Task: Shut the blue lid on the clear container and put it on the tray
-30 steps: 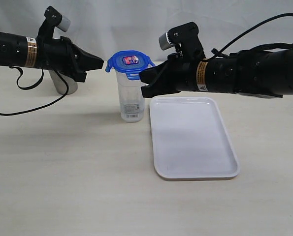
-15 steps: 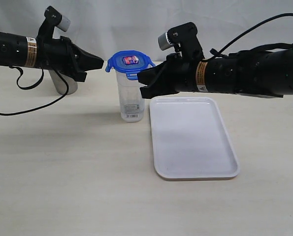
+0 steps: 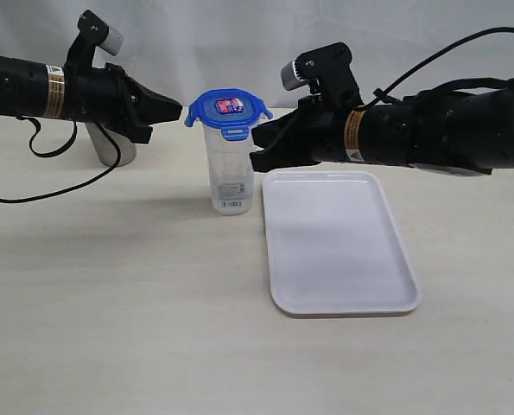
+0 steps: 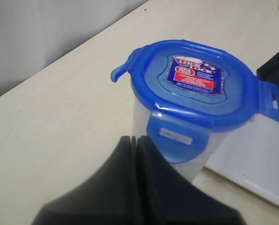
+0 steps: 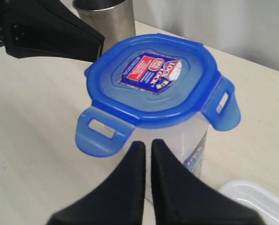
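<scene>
Sitting on the clear container (image 3: 231, 177), the blue lid (image 3: 229, 111) has tabs still flared out. Container's on the table (image 3: 110, 285), just beside the tray (image 3: 339, 242). Left pincer (image 3: 177, 109) and right pincer (image 3: 255, 147) are both pressed together, empty, flanking the lid.

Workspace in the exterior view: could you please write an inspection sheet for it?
Surface: pale table, no spills seen.
Job's things: blue lid sits on clear container, tabs flared; tray beside it, bare.
Clutter: steel cup behind left arm.
Grippers: left gripper and right gripper shut, flanking the lid, holding nothing.
Cables: black cable loops at left; second cable arcs over right arm.
Surroundings: white backdrop.
</scene>
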Motion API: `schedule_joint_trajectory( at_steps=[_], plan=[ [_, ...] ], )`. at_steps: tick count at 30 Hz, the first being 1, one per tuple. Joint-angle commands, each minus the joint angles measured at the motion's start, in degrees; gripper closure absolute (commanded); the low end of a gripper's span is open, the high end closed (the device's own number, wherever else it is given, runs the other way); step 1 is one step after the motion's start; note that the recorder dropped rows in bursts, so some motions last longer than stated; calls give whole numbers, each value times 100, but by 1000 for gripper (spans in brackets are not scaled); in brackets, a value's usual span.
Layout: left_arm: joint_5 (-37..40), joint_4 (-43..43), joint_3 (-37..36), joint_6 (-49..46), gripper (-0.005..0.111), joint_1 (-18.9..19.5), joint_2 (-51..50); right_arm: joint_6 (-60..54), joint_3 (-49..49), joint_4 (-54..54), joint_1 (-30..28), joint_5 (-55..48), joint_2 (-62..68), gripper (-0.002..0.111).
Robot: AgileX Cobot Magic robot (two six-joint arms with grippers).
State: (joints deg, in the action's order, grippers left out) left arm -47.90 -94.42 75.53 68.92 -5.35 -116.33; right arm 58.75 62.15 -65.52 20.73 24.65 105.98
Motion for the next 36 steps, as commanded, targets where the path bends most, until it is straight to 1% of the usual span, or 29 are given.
schedule_joint_trajectory(
  at_steps=[1, 6, 22, 24, 25, 28, 34, 36],
  plan=[
    [-70, 86, -7, -10, 107, -2, 50, -97, 38, 168, 3, 219, 47, 104],
    [-70, 86, -7, -10, 107, -2, 50, -97, 38, 168, 3, 413, 47, 104],
    [-91, 7, -7, -39, 107, -2, 28, -110, 38, 145, 3, 214, 25, 104],
    [-177, 7, -7, -83, 107, -2, 28, -181, 38, 111, 3, 12, -101, 104],
    [-333, 7, -7, -159, 107, -2, 28, -222, 38, -83, 3, -287, -258, 104],
    [-336, 54, -7, -173, 107, -2, 28, -159, 38, -109, 3, -950, -442, 104],
    [-493, -86, -7, -98, 107, -2, 25, -159, 38, -109, 3, -952, -442, 104],
    [-568, -86, -7, -98, 107, -2, 25, -409, 42, 17, 3, -963, -442, 104]
  ],
)
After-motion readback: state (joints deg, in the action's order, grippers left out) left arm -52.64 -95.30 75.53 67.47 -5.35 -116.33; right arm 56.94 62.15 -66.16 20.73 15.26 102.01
